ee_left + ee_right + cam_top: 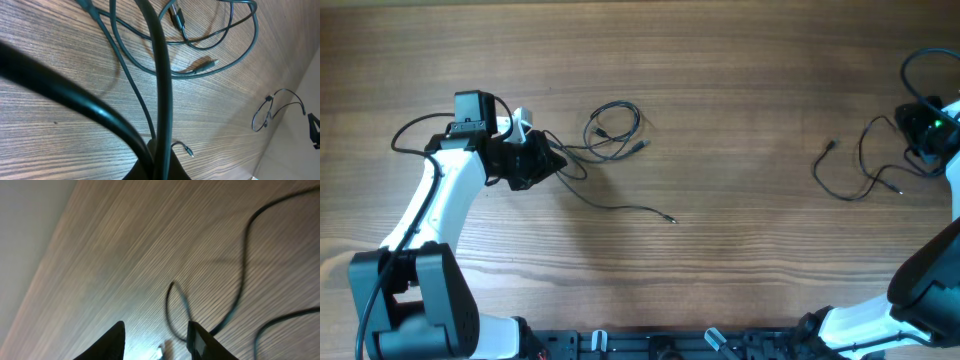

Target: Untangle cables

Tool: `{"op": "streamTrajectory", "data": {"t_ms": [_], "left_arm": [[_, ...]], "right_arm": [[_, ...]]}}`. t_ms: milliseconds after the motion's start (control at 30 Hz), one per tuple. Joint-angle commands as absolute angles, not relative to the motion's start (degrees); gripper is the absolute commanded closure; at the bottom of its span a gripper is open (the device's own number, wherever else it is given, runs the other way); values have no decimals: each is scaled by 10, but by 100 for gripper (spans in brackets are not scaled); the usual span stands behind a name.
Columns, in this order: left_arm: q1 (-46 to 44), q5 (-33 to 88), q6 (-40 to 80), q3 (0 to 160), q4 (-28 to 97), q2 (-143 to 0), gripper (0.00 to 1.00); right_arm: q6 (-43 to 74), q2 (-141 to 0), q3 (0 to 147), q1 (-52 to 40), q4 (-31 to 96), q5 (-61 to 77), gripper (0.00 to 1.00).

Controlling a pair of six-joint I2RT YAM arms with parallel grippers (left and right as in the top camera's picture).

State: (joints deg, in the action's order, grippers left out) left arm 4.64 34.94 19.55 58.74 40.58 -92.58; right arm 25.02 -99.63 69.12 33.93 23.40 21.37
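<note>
you see two cable bunches — left bunch (613,130) pinched by your left gripper (550,160), right bunch (860,172) near your spread right gripper (156,329).

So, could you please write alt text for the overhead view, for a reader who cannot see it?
On a wooden table, the left gripper pinches a looped tangle of thin black cables. A separate black cable lies loose at far right, beside the right gripper.
</note>
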Motion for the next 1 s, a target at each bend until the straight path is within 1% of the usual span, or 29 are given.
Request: {"op": "streamTrajectory", "data": {"t_ms": [0,33,100,167,200,267,300,367,533,633,700,767,800,833,900,967], "left_arm": [[44,348,184,587,406,-916,96],[44,348,184,587,406,-916,96],[44,348,184,587,406,-916,96],[44,348,184,587,406,-916,96],[44,348,184,587,406,-916,96],[44,348,184,587,406,-916,96],[44,348,184,587,406,-916,96],[44,348,184,587,406,-916,96],[44,348,184,587,406,-916,96],[44,348,184,587,406,-916,96],[44,348,184,587,406,-916,96],[44,349,184,587,406,-916,96],[44,348,184,587,406,-916,96],[44,349,184,587,406,-916,96],[44,349,184,587,406,-916,96],[44,349,184,587,406,-916,96]], "right_arm": [[120,-991,699,325,312,400,50],[79,-991,698,318,354,423,49],[36,-991,698,298,402,407,48],[38,-991,688,268,419,301,49],[57,-991,679,255,415,243,52],[97,-992,657,229,404,131,62],[116,-992,649,223,403,94,63],[157,-992,635,220,403,48,60],[189,-992,599,222,401,8,60],[212,-992,554,222,366,-2,61],[230,-992,527,222,337,-15,71],[259,-992,518,224,340,-42,87],[275,-992,518,229,350,-64,94],[286,-992,518,233,357,-77,96],[320,-992,518,256,388,-125,96],[348,-992,518,302,414,-175,96]]}}
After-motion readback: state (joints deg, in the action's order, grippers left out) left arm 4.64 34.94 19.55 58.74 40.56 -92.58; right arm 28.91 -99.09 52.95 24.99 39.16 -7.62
